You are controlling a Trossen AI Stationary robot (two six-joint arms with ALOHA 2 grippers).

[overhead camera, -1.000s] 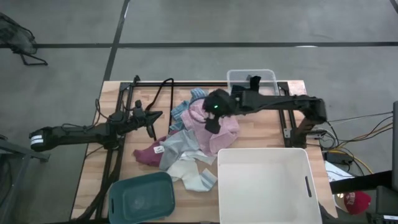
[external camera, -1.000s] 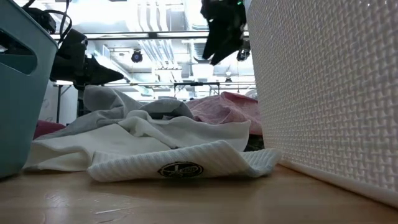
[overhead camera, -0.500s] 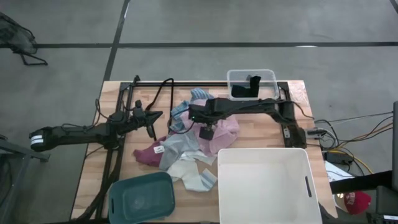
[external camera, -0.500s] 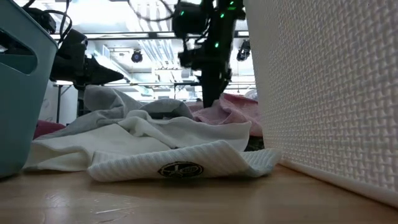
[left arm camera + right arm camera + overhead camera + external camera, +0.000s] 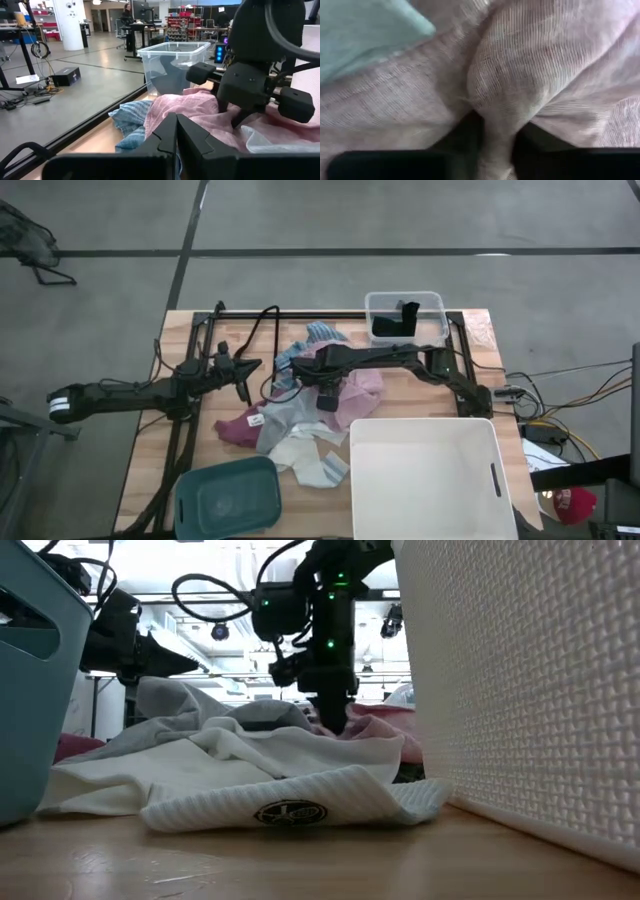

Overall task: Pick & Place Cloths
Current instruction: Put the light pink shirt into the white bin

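A pile of cloths lies in the middle of the table: a pink cloth [image 5: 366, 385], a blue-striped one [image 5: 293, 356], a grey one [image 5: 285, 415], a maroon one [image 5: 232, 428] and a white one [image 5: 305, 455]. My right gripper [image 5: 328, 398] stands down on the pink cloth [image 5: 385, 712], shut on a fold of it. Just left of the pile, my left gripper [image 5: 250, 368] hovers shut with nothing in it. A black cloth [image 5: 395, 325] rests in the clear bin [image 5: 438, 302]. My right gripper pinches a raised fold of the pink cloth [image 5: 492, 117] between its two fingers, coming from above and pointing down. The fold bulges up past the fingers. The rest of the cloth lies slack on the pile.
A big white basket [image 5: 430, 475] fills the near right corner and a teal bin [image 5: 228, 495] stands at the near left. The clear bin sits at the far edge. Black frame rails and cables run along the table's far and side edges.
My right gripper has come down from well above the pile, moving toward the near edge onto the pink cloth, and has shut on a fold of it. The pile itself has not shifted.
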